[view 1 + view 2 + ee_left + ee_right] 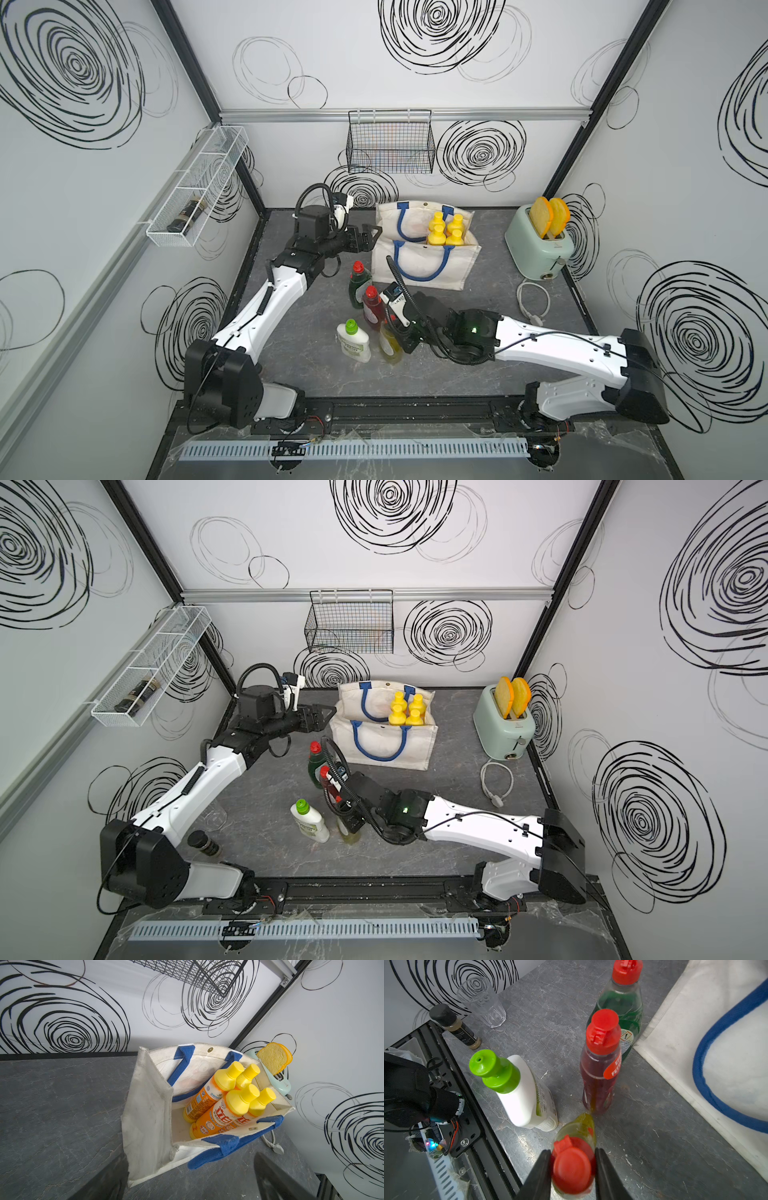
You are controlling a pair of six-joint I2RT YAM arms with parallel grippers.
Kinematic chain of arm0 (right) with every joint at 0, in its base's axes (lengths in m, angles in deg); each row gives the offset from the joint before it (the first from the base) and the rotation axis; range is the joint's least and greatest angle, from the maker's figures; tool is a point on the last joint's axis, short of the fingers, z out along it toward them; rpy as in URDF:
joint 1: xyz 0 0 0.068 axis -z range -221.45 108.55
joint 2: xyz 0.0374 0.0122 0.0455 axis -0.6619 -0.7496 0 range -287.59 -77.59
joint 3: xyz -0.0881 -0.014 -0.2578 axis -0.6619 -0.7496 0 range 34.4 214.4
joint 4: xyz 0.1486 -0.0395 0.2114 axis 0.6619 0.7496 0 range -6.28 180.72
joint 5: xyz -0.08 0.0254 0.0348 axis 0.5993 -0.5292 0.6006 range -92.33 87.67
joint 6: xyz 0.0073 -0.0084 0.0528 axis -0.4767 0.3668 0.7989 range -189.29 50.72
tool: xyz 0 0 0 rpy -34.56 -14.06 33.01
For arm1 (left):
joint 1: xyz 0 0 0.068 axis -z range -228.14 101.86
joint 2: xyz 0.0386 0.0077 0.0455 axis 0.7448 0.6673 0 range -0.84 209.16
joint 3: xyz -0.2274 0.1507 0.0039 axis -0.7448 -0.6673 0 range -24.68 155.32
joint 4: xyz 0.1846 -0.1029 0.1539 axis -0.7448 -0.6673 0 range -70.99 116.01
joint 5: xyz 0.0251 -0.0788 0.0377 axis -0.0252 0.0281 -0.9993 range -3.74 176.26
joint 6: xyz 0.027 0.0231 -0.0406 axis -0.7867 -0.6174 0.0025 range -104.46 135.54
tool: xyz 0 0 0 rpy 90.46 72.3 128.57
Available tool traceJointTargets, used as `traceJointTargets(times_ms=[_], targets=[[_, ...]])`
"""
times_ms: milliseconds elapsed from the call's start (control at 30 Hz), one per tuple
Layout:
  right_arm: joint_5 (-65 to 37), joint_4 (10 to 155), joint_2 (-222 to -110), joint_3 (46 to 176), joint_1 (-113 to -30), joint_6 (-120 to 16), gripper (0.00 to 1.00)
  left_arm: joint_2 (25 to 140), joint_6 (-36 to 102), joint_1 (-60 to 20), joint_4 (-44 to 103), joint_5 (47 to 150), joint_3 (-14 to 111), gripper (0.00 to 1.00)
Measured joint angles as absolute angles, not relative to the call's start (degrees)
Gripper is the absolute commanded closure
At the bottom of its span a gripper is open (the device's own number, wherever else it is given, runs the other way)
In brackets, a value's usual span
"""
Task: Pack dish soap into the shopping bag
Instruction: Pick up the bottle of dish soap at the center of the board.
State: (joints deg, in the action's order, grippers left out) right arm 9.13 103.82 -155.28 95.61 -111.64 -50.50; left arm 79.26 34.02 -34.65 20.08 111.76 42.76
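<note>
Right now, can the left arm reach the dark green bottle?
Probably yes. The left gripper hangs open by the shopping bag, and the dark green bottle stands close by with only table between; the red bottle crowds just its far side.

4 orange bottles (220, 1113) are standing in 1 shopping bag (457, 278), which is carrying 2 blue handles (226, 1144). 4 other bottles are standing on the table (316, 374): 1 dark green bottle (623, 1005), 1 red bottle (598, 1076), 1 yellow-green bottle (577, 1126) and 1 white bottle (521, 1097). 1 toaster (534, 249) is holding 2 bread slices (540, 220). 1 black wire basket (388, 149) and 1 white wire rack (195, 187) are hanging on the walls. 2 spice jars (203, 843), 1 clear glass (483, 1005) and 1 white cord (278, 1148) are also showing.
</note>
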Motion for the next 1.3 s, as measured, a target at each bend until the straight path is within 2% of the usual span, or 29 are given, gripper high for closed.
traceJointTargets(times_ms=[267,733,1300], targets=[[9.4,104.5,-155.26,96.05,-110.13,-50.76,1.0,79.26,34.02,-34.65,20.08,111.76,42.76,0.04],[8.43,110.55,-153.42,97.97,-101.04,-55.53,1.0,79.26,34.04,-34.51,20.1,111.76,42.76,0.04],[8.24,118.99,-156.83,119.87,-93.87,-63.11,1.0,79.26,34.0,-33.95,20.08,111.65,42.76,0.04]])
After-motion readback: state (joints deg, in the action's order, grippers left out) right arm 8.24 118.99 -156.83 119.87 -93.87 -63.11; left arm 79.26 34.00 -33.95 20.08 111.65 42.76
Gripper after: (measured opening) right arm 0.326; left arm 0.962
